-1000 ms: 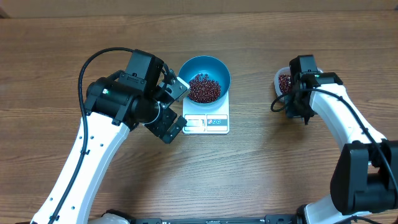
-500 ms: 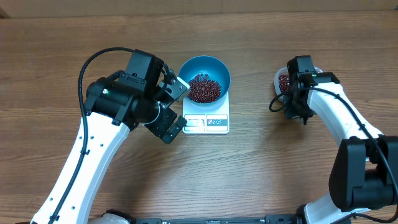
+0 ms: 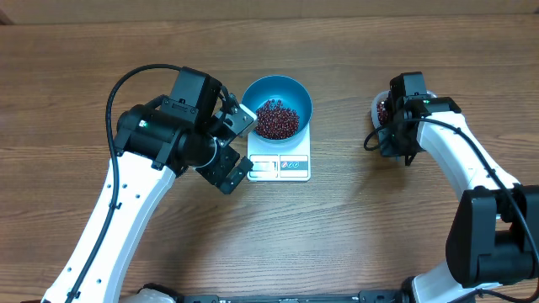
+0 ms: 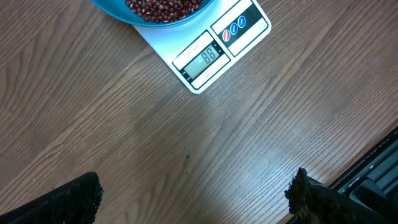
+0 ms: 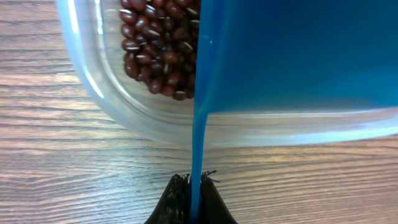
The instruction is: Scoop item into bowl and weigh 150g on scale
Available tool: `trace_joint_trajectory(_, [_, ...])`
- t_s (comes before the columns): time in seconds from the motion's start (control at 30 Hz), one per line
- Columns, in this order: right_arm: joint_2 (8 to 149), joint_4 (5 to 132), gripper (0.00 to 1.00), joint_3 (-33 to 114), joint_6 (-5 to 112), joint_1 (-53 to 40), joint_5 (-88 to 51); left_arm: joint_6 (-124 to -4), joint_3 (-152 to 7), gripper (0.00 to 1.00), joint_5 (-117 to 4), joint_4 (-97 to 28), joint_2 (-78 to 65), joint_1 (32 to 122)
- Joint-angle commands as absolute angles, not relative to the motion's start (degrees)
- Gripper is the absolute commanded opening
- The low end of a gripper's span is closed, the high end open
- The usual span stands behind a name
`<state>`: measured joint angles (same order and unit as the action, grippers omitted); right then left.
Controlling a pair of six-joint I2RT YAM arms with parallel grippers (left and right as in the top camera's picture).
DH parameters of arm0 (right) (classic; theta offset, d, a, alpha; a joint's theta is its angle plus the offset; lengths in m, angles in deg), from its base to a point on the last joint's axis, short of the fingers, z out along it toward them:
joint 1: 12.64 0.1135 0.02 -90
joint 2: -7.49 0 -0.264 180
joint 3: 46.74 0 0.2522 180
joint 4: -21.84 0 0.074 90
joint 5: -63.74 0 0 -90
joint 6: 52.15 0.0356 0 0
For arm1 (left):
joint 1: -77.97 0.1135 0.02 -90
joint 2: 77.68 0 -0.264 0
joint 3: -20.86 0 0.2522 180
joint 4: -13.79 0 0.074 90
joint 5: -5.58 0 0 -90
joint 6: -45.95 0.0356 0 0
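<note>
The bright blue bowl [image 3: 278, 93] stands on the white scale [image 3: 280, 167], holding a heap of the item, dark red-brown beans [image 3: 276, 119]. My left gripper [image 3: 237, 148] hovers open just left of the scale. In the left wrist view its gripper [image 4: 196, 190] holds nothing; the scale [image 4: 249, 28], the bowl [image 4: 115, 12] and beans [image 4: 163, 7] lie ahead. My right gripper [image 3: 396, 126] is at a clear tub [image 3: 378, 108]. It [image 5: 196, 182] is shut on the thin handle of a blue scoop [image 5: 298, 56], which dips into the tub [image 5: 124, 112] among more beans [image 5: 155, 56].
The scale's display [image 4: 205, 59] is lit, its digits too blurred to read. Bare wooden tabletop [image 3: 337, 236] surrounds the scale and the tub. The robot's dark base shows at the lower right of the left wrist view.
The right gripper with the scoop has crept slightly toward the tub. The left arm, bowl and scale have not moved.
</note>
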<state>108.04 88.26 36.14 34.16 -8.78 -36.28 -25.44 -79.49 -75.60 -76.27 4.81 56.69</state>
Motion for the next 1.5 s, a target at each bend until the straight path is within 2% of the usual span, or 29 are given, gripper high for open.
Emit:
trace_joint_trajectory(0.0, [110.3,88.0,0.04,35.5,33.0,-8.1,-31.6,-24.1,-79.3,0.99,-74.7,-76.2,4.0,57.0])
trace_joint_trajectory(0.27, [110.3,87.8,0.04,35.5,33.3,-8.1,-32.1,-24.1,-79.3,0.99,-74.7,-76.2,4.0,57.0])
trace_joint_trajectory(0.73, [110.2,91.0,0.04,38.6,38.5,-8.1,-59.2,-24.1,-79.3,1.0,-74.7,-76.2,4.0,57.0])
trace_joint_trajectory(0.97, [110.3,90.6,0.04,38.5,36.5,-8.1,-59.5,-24.1,-79.3,1.0,-74.7,-76.2,4.0,57.0])
trace_joint_trajectory(1.23, [110.3,91.0,0.04,38.4,34.5,-8.1,-50.8,-24.1,-79.3,1.0,-74.7,-76.2,4.0,57.0])
trace_joint_trajectory(1.47, [110.3,91.1,0.04,37.3,34.5,-8.1,-50.1,-24.1,-79.3,1.0,-74.7,-76.2,4.0,57.0])
